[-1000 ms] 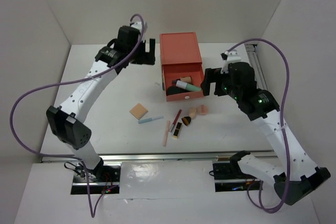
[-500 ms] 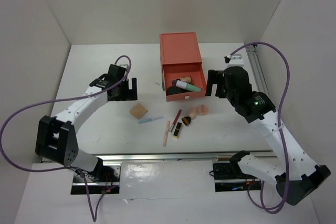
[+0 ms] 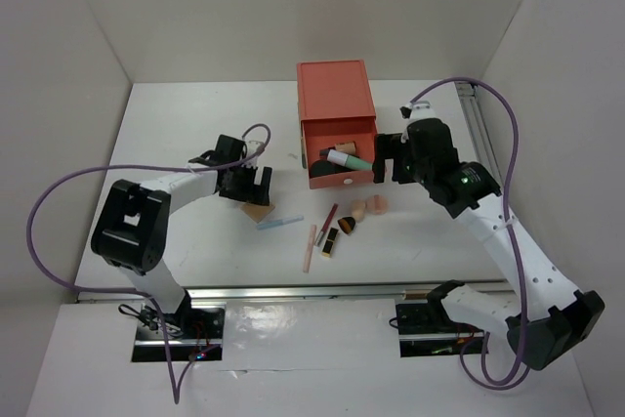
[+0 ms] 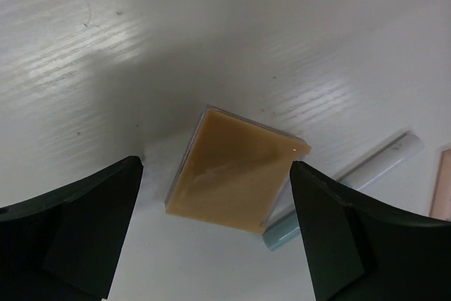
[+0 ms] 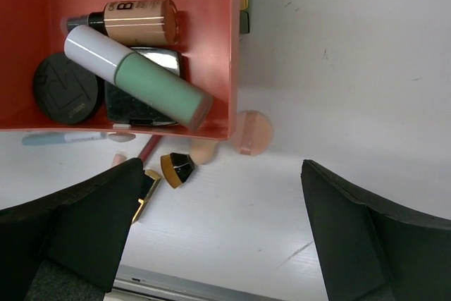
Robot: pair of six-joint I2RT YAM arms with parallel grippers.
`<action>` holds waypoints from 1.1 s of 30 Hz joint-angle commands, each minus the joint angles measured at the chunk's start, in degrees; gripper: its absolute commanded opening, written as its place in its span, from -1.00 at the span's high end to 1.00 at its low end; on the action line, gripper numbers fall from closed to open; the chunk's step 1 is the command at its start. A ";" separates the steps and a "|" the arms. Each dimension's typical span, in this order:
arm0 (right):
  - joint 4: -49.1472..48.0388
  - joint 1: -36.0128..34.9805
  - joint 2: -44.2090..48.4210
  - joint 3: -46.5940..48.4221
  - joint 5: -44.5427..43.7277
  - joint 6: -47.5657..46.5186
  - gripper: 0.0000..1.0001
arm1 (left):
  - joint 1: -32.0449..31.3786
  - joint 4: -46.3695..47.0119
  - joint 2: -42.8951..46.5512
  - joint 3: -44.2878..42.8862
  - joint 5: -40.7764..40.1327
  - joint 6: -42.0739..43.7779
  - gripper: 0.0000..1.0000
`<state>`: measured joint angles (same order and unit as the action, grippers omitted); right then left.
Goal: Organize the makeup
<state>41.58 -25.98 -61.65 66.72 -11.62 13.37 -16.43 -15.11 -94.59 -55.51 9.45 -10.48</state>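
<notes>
A tan compact [image 4: 236, 170] lies flat on the white table, and my open left gripper [image 4: 215, 167] hovers just over it with a finger to each side. A blue pencil [image 4: 352, 181] lies by its near right corner. In the top view the left gripper [image 3: 244, 183] partly covers the tan compact [image 3: 258, 211]. The open right gripper [image 5: 222, 174] hangs empty by the open coral drawer [image 5: 232, 47], which holds a mint tube [image 5: 137, 68], a tan bottle [image 5: 137, 20] and black compacts [image 5: 67, 88]. Peach sponges [image 5: 250, 132], a brush [image 5: 176, 167] and a lipstick [image 5: 146, 192] lie in front.
The coral drawer box [image 3: 335, 95] stands at the back middle of the table. A pink pencil [image 3: 310, 248] and a red pencil [image 3: 327, 220] lie near the lipstick [image 3: 332, 241]. White walls enclose three sides; a metal rail [image 3: 312, 290] runs along the front edge.
My left arm has swung from beside the box at the back down and forward to the tan compact. The right gripper has shifted slightly left, nearer the drawer.
</notes>
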 commanded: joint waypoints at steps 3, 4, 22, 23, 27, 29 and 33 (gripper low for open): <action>-2.82 0.23 3.19 0.17 2.21 -1.94 -1.00 | -1.59 0.96 -3.41 -1.10 0.22 2.39 -1.00; -2.82 0.23 3.20 0.17 2.82 -2.46 -1.00 | -2.20 0.18 -3.41 -1.10 -0.31 2.39 -1.00; -3.97 0.23 4.78 -0.36 4.06 -3.08 -1.00 | -11.00 -7.12 -5.34 -0.65 -18.93 -3.84 -0.98; -3.97 0.23 4.78 -0.36 4.06 -3.08 -1.00 | -11.00 -7.12 -5.95 -1.44 -19.55 -3.85 -0.87; -3.97 0.23 4.78 -0.89 3.53 -3.08 -1.00 | -12.05 -8.00 -6.14 -1.97 -21.05 -5.69 -0.51; -3.97 0.23 5.31 -0.89 3.00 -2.56 -1.00 | -12.05 -8.52 -4.47 -2.67 -22.88 -6.39 -0.29; -3.97 0.23 5.84 -0.89 3.00 -2.55 -1.00 | -12.05 -12.21 -1.40 -7.23 -26.41 -9.46 -0.13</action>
<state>40.38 -25.98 -57.93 65.98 -8.14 10.85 -28.45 -22.20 -98.70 -59.11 -11.60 -16.82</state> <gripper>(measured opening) 0.999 0.810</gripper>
